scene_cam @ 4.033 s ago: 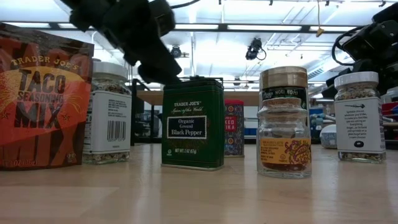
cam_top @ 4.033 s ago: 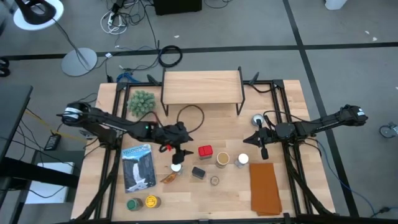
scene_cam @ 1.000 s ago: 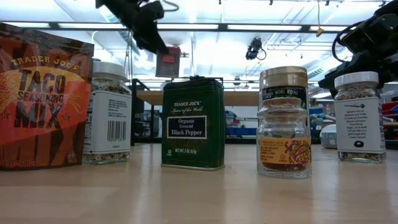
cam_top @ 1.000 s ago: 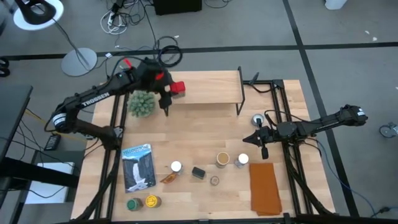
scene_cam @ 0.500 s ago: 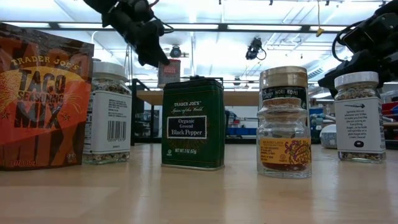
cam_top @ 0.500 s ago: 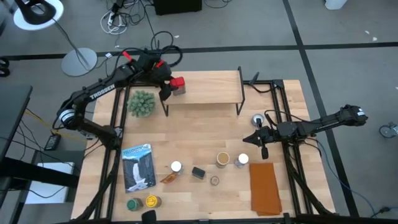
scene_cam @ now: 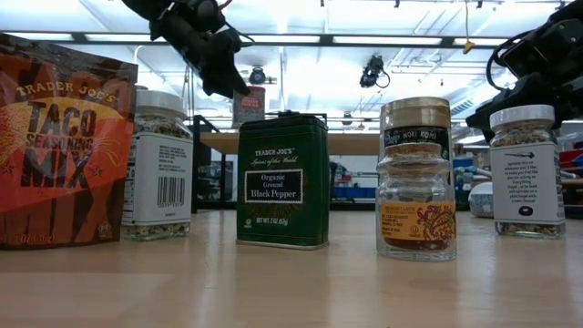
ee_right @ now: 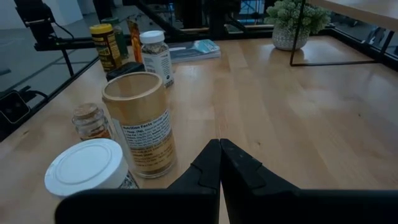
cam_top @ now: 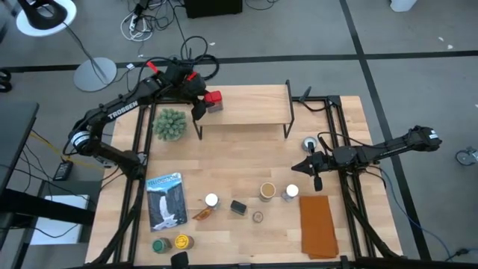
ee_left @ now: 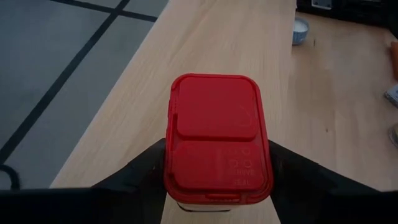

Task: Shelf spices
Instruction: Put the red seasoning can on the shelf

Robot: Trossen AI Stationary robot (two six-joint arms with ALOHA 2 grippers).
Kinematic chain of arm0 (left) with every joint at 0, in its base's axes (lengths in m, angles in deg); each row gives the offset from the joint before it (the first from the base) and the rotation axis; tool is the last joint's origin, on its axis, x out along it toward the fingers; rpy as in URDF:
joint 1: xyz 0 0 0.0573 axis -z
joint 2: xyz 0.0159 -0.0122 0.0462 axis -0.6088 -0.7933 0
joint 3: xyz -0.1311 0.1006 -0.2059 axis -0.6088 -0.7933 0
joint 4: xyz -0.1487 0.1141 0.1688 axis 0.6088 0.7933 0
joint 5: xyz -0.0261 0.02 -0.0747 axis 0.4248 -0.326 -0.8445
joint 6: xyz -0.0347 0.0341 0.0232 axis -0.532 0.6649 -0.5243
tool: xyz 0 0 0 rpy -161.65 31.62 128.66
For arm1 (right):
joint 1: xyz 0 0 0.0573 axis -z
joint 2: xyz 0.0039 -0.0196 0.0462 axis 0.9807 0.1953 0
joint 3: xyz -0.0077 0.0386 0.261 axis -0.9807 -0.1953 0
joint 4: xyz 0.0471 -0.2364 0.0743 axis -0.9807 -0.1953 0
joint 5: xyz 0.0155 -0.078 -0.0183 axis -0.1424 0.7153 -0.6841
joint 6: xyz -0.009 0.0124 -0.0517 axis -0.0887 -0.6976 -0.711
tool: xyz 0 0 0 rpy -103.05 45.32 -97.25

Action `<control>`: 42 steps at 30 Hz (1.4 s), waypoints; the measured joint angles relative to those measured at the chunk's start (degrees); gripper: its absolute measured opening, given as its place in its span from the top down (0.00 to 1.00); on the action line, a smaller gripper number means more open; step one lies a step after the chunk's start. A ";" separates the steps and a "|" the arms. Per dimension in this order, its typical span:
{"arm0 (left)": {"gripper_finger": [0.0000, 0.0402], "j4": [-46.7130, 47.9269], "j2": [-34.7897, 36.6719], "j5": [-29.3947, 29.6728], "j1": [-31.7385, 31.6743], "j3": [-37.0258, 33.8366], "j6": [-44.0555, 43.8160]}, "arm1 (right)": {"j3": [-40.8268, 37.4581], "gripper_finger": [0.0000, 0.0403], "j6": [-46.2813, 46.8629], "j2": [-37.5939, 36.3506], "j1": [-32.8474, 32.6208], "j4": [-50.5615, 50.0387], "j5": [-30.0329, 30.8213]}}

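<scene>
My left gripper is shut on a red-lidded spice tin over the left end of the shelf, a low wooden riser on black legs by the table's far edge. The other spices stand in the table's near half: white-lidded jars, a dark tin, a tan cylinder, a cork-topped jar, and green-lidded and yellow-lidded jars. My right gripper hovers shut just beyond the tan cylinder. My left gripper pinches the red-lidded tin between its two fingers, one on each long side just under the lid. It comes from the table's left, slanting down. The tin is upright above the shelf top; whether its base rests there I cannot tell.
A fuzzy green plant ball sits left of the shelf. A small round bowl stands by my right gripper. A blue booklet, an orange taco packet and a brown cloth lie on the near half. The shelf top right of the tin is bare.
My left gripper, still shut on the red-lidded tin, has carried it well toward the far edge and up over the shelf's left end. In the last half second it has stayed nearly still. The right arm has not moved.
</scene>
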State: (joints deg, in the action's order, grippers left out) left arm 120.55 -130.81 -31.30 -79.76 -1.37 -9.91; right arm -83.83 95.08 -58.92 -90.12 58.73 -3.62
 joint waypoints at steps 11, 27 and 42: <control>0.43 -2.45 -2.21 -0.10 0.42 -1.59 -0.16 | 0.00 0.98 0.00 0.00 -0.02 0.02 0.00; 0.43 -7.20 -2.58 0.79 0.42 -4.02 -1.51 | 0.00 0.98 0.00 -0.02 -0.02 0.50 -0.01; 0.16 -5.50 -2.69 -0.31 0.42 -4.11 -2.91 | 0.00 0.98 0.00 -0.02 0.00 0.50 0.00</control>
State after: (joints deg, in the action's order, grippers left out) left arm 115.05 -133.50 -31.60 -79.35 -5.48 -12.83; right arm -83.83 95.08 -58.94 -90.12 59.23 -3.62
